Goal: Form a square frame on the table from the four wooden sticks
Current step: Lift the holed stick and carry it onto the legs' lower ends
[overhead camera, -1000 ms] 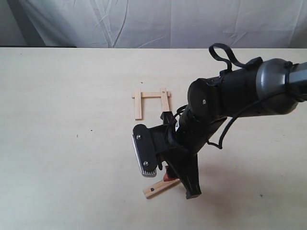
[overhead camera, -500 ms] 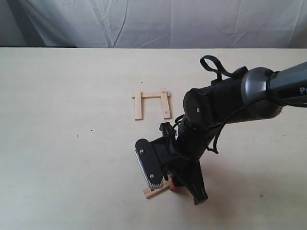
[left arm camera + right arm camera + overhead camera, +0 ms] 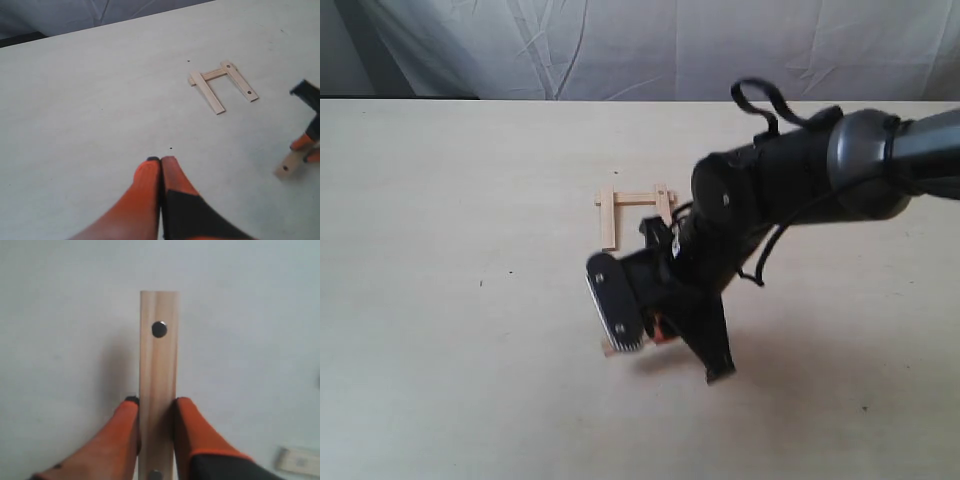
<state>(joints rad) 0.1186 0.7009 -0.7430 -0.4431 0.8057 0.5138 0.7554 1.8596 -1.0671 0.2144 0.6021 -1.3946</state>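
Three wooden sticks (image 3: pixel 608 222) lie on the table (image 3: pixel 440 300) as an open frame with one side absent; they also show in the left wrist view as the three sticks (image 3: pixel 222 85). My right gripper (image 3: pixel 156 402) is shut on the fourth stick (image 3: pixel 159 355), gripping its edges, with a dark dot near its far end. From outside, the right gripper (image 3: pixel 658 330) holds that stick (image 3: pixel 611 348) just in front of the open frame, and the arm hides part of the frame's right slat. My left gripper (image 3: pixel 161 160) is shut on nothing, well short of the sticks.
A white cloth (image 3: pixel 620 50) hangs behind the table's far edge. The bulky black right arm (image 3: pixel 790 190) reaches in from the right over the table. A few tiny dark specks (image 3: pixel 481 283) mark the tabletop. The left arm is outside the exterior view.
The right arm has carried the held stick away from the table's front edge, back and leftward toward the three laid sticks. Those three sticks have not moved.
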